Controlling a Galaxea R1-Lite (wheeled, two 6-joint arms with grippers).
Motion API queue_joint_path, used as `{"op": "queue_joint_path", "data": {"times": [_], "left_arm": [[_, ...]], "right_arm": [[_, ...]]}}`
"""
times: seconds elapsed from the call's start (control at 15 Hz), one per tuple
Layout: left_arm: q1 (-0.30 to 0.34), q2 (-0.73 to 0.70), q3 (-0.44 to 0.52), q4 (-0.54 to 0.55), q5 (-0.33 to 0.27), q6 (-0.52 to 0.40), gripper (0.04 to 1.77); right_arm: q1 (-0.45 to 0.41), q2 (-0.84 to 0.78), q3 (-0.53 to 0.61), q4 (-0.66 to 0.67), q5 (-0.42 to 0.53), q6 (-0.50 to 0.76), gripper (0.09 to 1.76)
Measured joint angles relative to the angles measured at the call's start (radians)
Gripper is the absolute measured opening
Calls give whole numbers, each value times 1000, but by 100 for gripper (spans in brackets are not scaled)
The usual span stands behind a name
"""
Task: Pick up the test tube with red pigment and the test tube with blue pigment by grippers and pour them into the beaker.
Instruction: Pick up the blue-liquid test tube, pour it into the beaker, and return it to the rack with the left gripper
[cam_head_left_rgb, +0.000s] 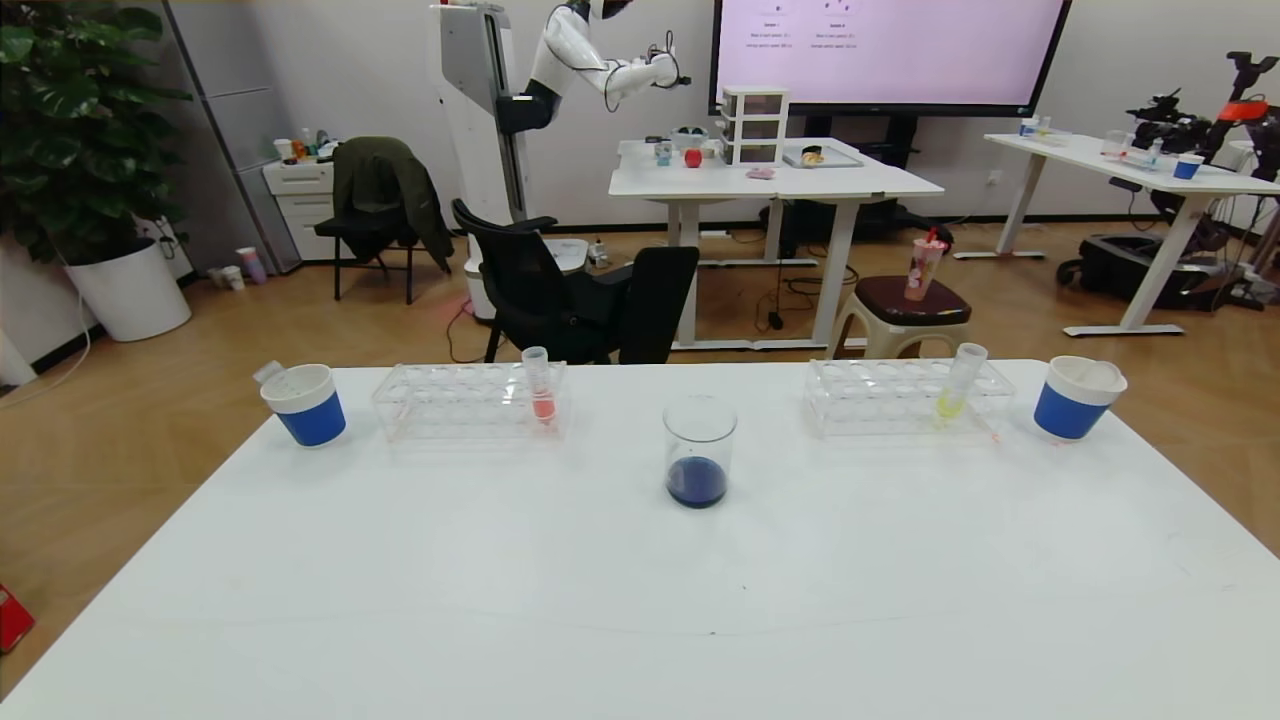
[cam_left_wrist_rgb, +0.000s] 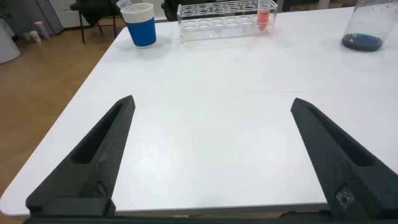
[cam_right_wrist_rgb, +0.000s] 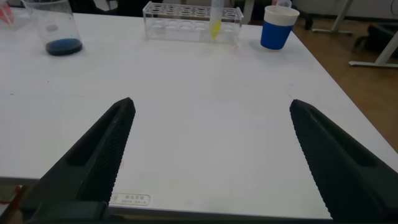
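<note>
The beaker (cam_head_left_rgb: 699, 450) at the table's (cam_head_left_rgb: 640, 600) centre already holds dark blue-purple liquid, so the pouring looks done (no blue tube is visible, and only a pale red tube (cam_head_left_rgb: 540, 388) and a yellow one stand racked), while the left gripper (cam_left_wrist_rgb: 211, 162) and right gripper (cam_right_wrist_rgb: 208, 158) hover open and empty.

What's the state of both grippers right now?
Left gripper: open, holding nothing, above the near part of the white table.
Right gripper: open, holding nothing, above the table's near part too.
</note>
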Motion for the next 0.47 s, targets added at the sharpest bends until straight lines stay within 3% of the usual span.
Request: {"op": "queue_joint_path", "data": {"times": [0.47], "left_arm": [[0, -1, 15, -36, 4, -38, 175]], "right_arm": [[0, 0, 0, 0, 0, 0, 174]]}}
